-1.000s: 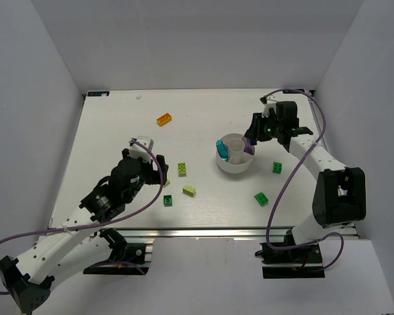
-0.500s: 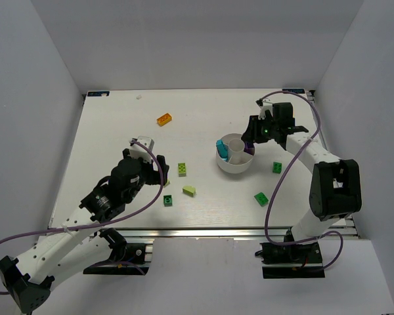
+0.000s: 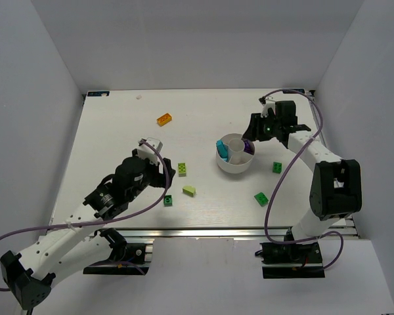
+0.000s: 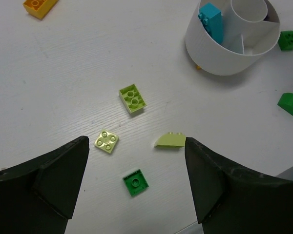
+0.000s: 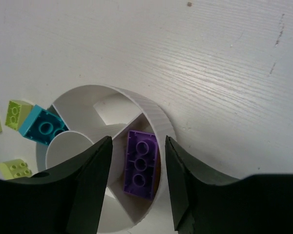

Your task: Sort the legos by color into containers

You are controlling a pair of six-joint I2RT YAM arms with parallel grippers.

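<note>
The white dish (image 3: pixel 231 169) stands right of centre, its containers being wedges around a central cup. A purple lego (image 5: pixel 141 163) lies studs-down in one wedge, and my right gripper (image 5: pixel 138 141) hangs open just above it, fingers clear of it on both sides. A cyan lego (image 5: pixel 43 127) leans in the opposite wedge. My left gripper (image 4: pixel 136 144) is open over a flat dark green lego (image 4: pixel 135 182), with a lime square (image 4: pixel 106 141), a lime slope (image 4: pixel 170 140) and a lime brick (image 4: pixel 132 98) close by. An orange lego (image 3: pixel 164 119) lies farther back.
Two dark green bricks (image 3: pixel 277 167) (image 3: pixel 261 198) lie on the table right of and in front of the dish. The right arm (image 3: pixel 315 154) arches over that side. White walls enclose the table on three sides.
The right jaws have widened and the purple lego now rests in its wedge. The left gripper has shifted slightly right, towards the lime and green legos.
</note>
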